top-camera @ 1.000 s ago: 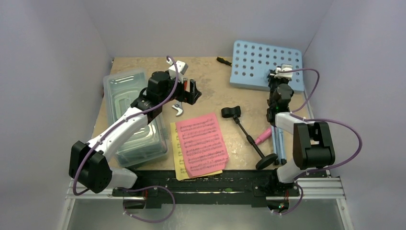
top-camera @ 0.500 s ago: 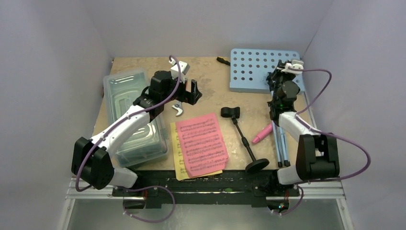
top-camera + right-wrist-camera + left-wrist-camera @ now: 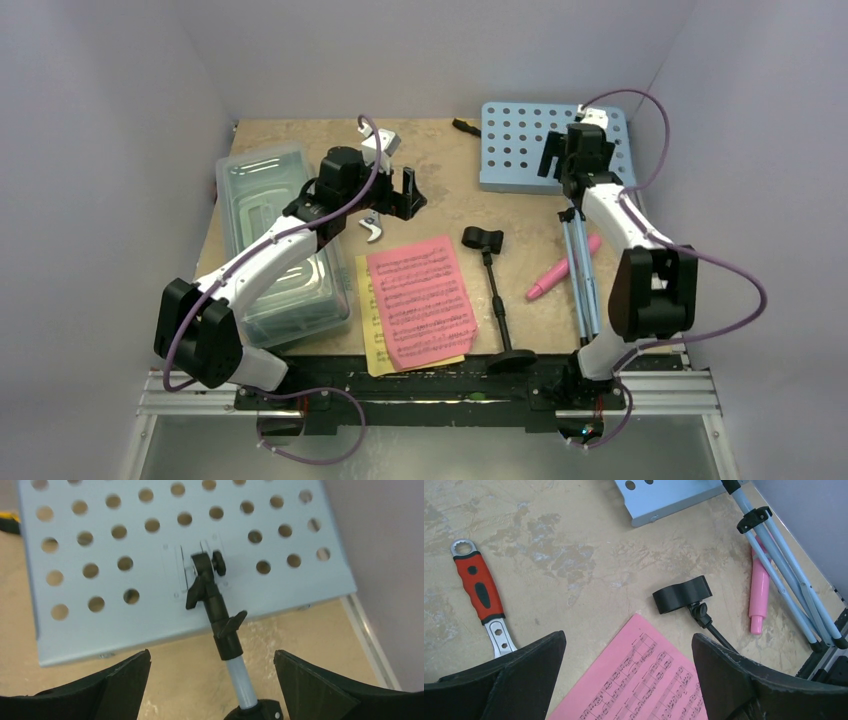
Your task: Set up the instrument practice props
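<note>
The light blue perforated music stand (image 3: 520, 142) lies flat at the back right, its folded tripod legs (image 3: 580, 285) pointing toward the near edge. My right gripper (image 3: 566, 160) hovers open over the stand's neck; in the right wrist view the pole (image 3: 239, 677) runs between the wide jaws without touching either. The pink toy microphone (image 3: 562, 268) lies beside the legs. The black mic stand lies on its side, clip (image 3: 480, 236) far, round base (image 3: 512, 360) near. A pink page (image 3: 420, 300) covers a yellow page (image 3: 372, 345). My left gripper (image 3: 408, 192) is open and empty above the bare table behind the pink page (image 3: 644, 680).
A clear lidded box (image 3: 275, 240) sits on the left under my left arm. The red-handled wrench (image 3: 476, 587) lies beside it. A small black and yellow object (image 3: 466, 126) rests at the back, left of the stand. Walls close in on three sides.
My right gripper opened and moved down, turning. The stand's legs swung left, the mic stand's base slid left toward the near edge, and the microphone shifted slightly.
</note>
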You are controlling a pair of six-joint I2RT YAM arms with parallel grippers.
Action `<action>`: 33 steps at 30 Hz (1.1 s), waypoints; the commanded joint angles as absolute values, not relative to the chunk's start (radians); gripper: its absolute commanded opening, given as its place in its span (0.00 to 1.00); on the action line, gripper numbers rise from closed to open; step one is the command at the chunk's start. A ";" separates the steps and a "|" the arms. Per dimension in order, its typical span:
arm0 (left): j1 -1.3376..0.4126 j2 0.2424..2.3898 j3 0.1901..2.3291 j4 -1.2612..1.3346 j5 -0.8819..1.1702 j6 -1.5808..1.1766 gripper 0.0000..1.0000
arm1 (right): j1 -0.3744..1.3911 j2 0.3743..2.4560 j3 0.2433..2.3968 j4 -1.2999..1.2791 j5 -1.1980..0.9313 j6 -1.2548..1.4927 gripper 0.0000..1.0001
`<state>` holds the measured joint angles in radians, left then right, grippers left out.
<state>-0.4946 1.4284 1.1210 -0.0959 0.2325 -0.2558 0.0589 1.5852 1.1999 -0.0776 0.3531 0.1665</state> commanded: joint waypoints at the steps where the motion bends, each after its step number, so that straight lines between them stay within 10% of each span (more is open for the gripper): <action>1: -0.500 1.424 1.163 -0.075 0.262 -0.283 0.97 | 0.040 1.730 1.338 -0.412 0.274 0.221 0.98; 27: -0.500 1.465 1.169 -0.069 0.310 -0.315 0.96 | 0.003 1.691 1.068 -0.283 0.280 0.211 0.97; 33: -0.500 1.467 1.175 -0.086 0.293 -0.302 0.96 | 0.003 1.725 1.047 -0.210 0.287 0.169 0.49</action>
